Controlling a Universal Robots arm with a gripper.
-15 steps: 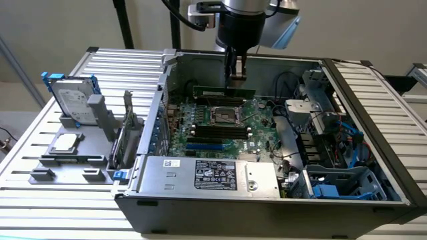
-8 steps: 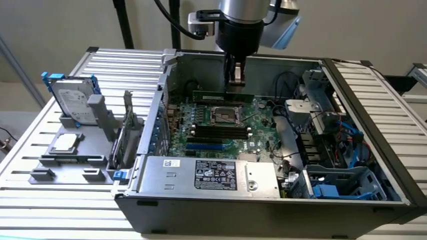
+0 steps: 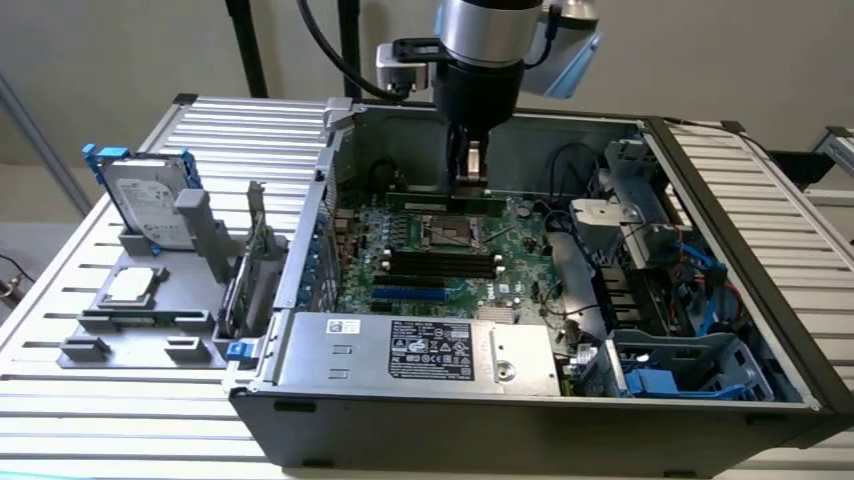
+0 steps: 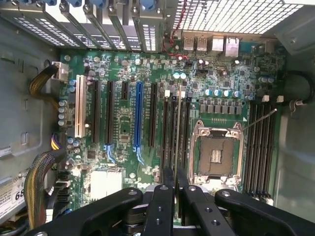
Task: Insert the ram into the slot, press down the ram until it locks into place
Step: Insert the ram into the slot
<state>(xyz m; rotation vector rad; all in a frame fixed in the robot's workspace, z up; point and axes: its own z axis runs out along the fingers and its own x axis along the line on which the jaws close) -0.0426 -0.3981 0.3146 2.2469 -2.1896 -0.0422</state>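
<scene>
1. Reaches down on the arm (image 3: 487,50) into the opened computer case (image 3: 534,425), which lies on its side on the slatted tabletop (image 3: 80,400).
2. Clamps the ram (image 3: 420,200) in the pincer (image 3: 470,185), fingers drawn in to just the thickness of the stick and gripping it nearer one end.
3. Keeps the green stick level with its long edge down. Appears in the exterior view to hang above the motherboard (image 3: 527,270), past the processor socket (image 3: 450,233) from the black memory slots (image 3: 441,262). Cannot tell for certain whether it touches anything below.
4. Shows, from the wrist, the ram (image 4: 177,132) edge-on as a thin pale line running out from the pincer (image 4: 175,184).
5. Runs parallel to and over one group of black memory slots (image 4: 166,142), just beside the processor socket (image 4: 216,152).
6. Cannot tell which slot of that group sits directly beneath.
7. Sits well apart from the second slot group (image 4: 261,147) on the socket's other side, and from the blue slot (image 4: 139,115) and the white slot (image 4: 78,113).
8. Outside the case, at the exterior view's left: a hard drive (image 3: 147,205) standing upright in a grey holder (image 3: 134,320) on the tabletop.
9. At the case's near edge: the power supply (image 3: 400,350), with its label facing up.
</scene>
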